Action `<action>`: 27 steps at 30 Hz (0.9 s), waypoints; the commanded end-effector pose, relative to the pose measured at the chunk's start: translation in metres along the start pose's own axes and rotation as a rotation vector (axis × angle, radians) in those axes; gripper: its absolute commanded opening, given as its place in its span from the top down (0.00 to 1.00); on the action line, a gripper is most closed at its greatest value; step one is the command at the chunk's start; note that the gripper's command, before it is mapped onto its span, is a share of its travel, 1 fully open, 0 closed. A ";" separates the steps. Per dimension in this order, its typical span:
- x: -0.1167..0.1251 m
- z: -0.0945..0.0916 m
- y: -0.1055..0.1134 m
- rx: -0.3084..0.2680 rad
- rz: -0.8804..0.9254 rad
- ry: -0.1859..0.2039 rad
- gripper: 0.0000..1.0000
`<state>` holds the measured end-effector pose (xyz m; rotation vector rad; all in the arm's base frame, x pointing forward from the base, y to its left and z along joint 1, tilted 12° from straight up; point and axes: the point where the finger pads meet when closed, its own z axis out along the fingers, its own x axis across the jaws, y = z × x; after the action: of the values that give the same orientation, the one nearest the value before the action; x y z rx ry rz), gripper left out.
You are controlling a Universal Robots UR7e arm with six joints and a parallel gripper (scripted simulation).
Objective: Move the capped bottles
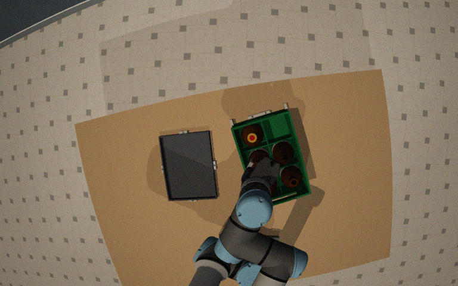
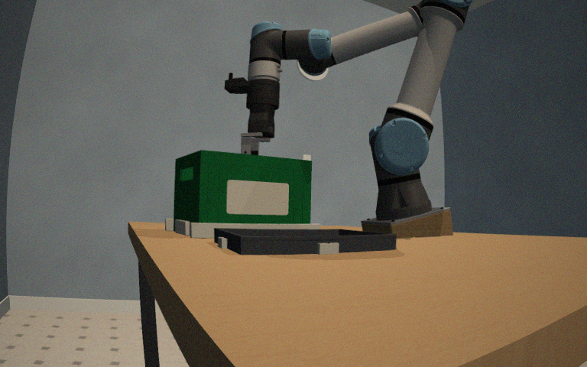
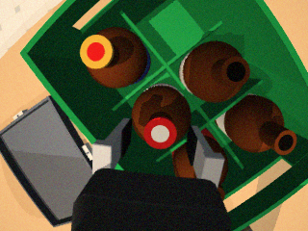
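A green crate (image 1: 271, 155) stands on the table and shows from above in the wrist view (image 3: 173, 84). It holds a brown bottle with a yellow-and-red cap (image 3: 98, 52), a brown bottle with a red-and-white cap (image 3: 161, 133), and two open brown bottles (image 3: 218, 71) (image 3: 264, 125). Another brown bottle (image 3: 187, 164) is partly hidden under my right finger. My gripper (image 3: 159, 133) (image 2: 251, 149) is open, its fingers on either side of the red-and-white cap, their tips just below the crate's rim. The dark tray (image 1: 188, 165) lies empty to the crate's left.
One back compartment of the crate (image 3: 176, 26) is empty. Small grey blocks (image 2: 181, 226) sit along the crate's and tray's edges. The arm's base (image 2: 407, 222) stands on the table beyond the tray.
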<state>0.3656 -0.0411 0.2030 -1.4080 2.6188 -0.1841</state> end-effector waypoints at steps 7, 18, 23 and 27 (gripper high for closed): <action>0.000 0.010 0.000 0.001 0.000 0.000 0.00; 0.000 0.019 0.000 0.001 0.000 0.000 0.00; 0.000 0.023 -0.001 0.001 0.000 0.000 0.00; 0.000 0.027 -0.001 0.001 0.000 0.000 0.00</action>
<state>0.3706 -0.0419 0.1794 -1.4079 2.6187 -0.1843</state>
